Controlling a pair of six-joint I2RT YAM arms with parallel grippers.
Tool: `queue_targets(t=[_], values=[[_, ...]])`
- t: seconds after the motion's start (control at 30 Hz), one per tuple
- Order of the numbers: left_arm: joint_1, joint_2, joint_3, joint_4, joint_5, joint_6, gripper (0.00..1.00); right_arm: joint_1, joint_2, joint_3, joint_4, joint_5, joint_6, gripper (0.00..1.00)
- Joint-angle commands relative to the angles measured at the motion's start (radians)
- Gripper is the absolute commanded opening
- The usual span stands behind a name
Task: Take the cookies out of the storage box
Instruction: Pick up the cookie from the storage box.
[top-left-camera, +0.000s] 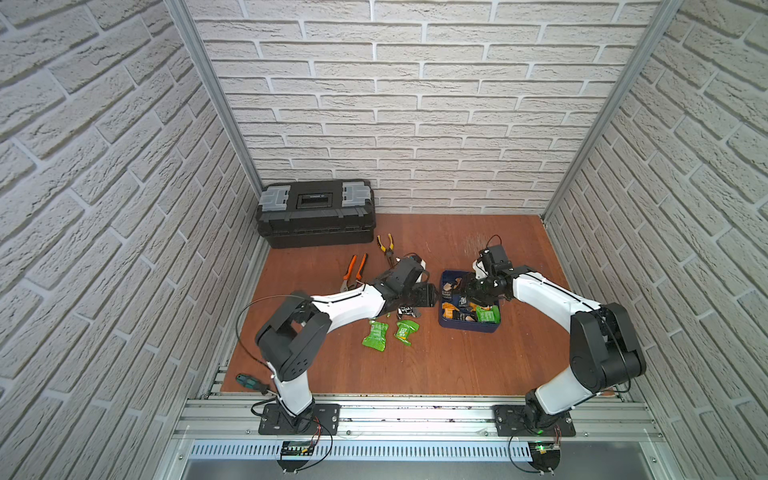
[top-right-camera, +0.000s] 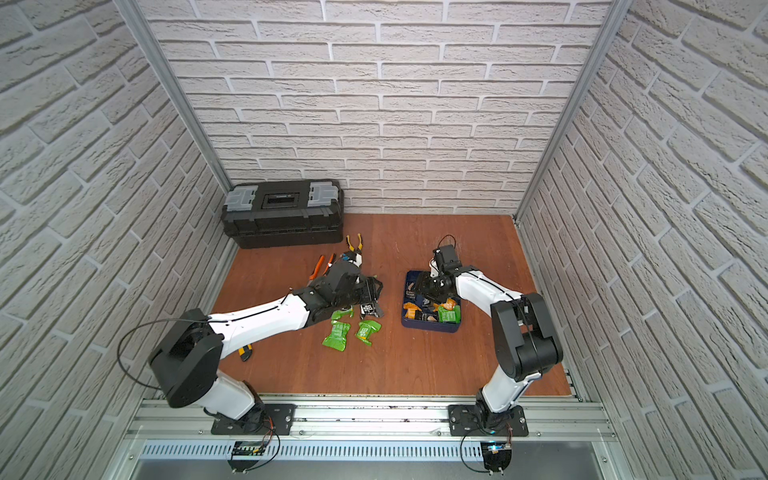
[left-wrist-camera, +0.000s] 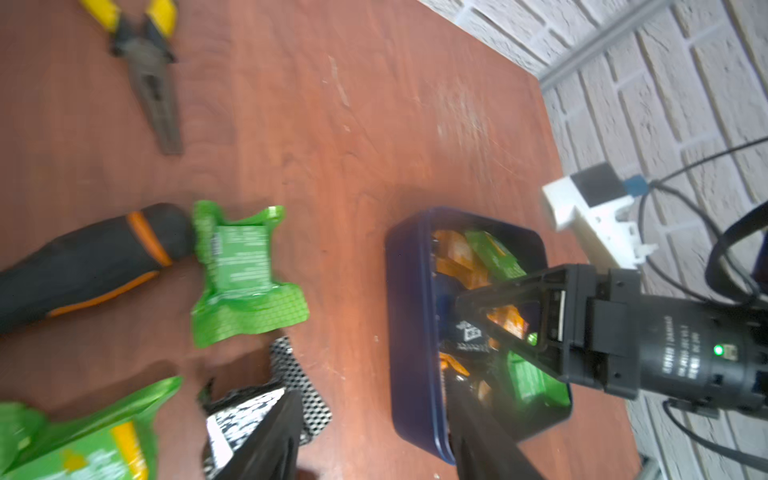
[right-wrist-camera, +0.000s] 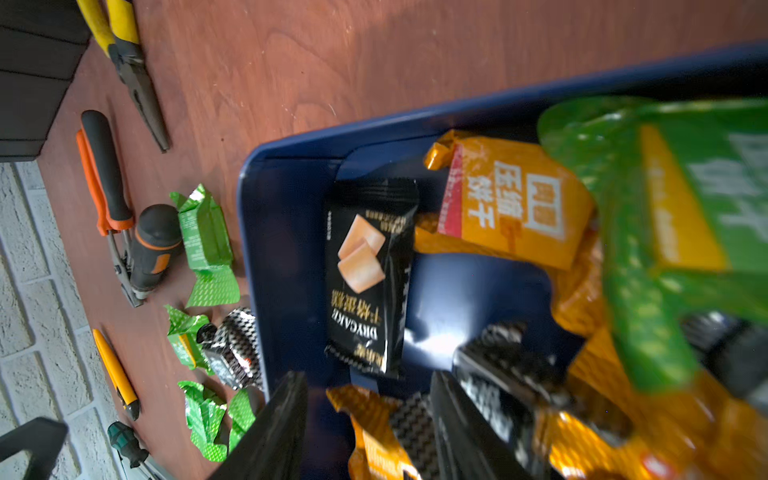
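The storage box (top-left-camera: 469, 329) (top-right-camera: 432, 328) is a navy tray at mid-right, holding orange, green and black cookies (top-left-camera: 487, 314). My right gripper (top-left-camera: 462, 299) (right-wrist-camera: 370, 419) is down inside it, open, with an orange packet (right-wrist-camera: 374, 440) lying between its fingers. A black packet (right-wrist-camera: 370, 274) and another orange one (right-wrist-camera: 511, 199) lie just ahead. My left gripper (top-left-camera: 434, 296) (left-wrist-camera: 374, 419) is open and straddles the box's left wall (left-wrist-camera: 409, 311), one finger over a black packet (left-wrist-camera: 249, 411) on the table. Green packets (top-left-camera: 375, 336) (top-left-camera: 405, 331) lie on the table beside it.
A black toolbox (top-left-camera: 316, 212) stands at the back left. Orange-handled pliers (top-left-camera: 355, 270) and yellow-handled pliers (top-left-camera: 386, 245) lie in front of it. A green-handled screwdriver (top-left-camera: 249, 382) and a yellow knife (top-right-camera: 245, 352) lie near the left arm's base.
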Motion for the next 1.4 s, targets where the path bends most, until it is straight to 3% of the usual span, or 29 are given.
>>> queue_targets(t=[0.0, 0.13, 0.57, 0.87, 1.37], values=[[0.006, -0.098, -0.061, 0.052, -0.2, -0.085, 0.62, 0.003, 0.019, 0.017, 0.111, -0.052, -0.017, 0.54], [0.006, -0.169, -0.14, 0.054, -0.281, -0.138, 0.62, 0.001, 0.078, 0.02, 0.149, -0.065, -0.02, 0.53], [0.01, -0.264, -0.245, 0.037, -0.335, -0.181, 0.62, 0.001, 0.199, 0.017, 0.253, -0.093, -0.01, 0.54], [0.012, -0.28, -0.26, 0.032, -0.341, -0.184, 0.62, 0.0, 0.219, -0.023, 0.336, -0.099, 0.017, 0.43], [0.058, -0.362, -0.329, 0.006, -0.37, -0.185, 0.62, -0.005, 0.154, -0.014, 0.31, -0.115, 0.032, 0.25]])
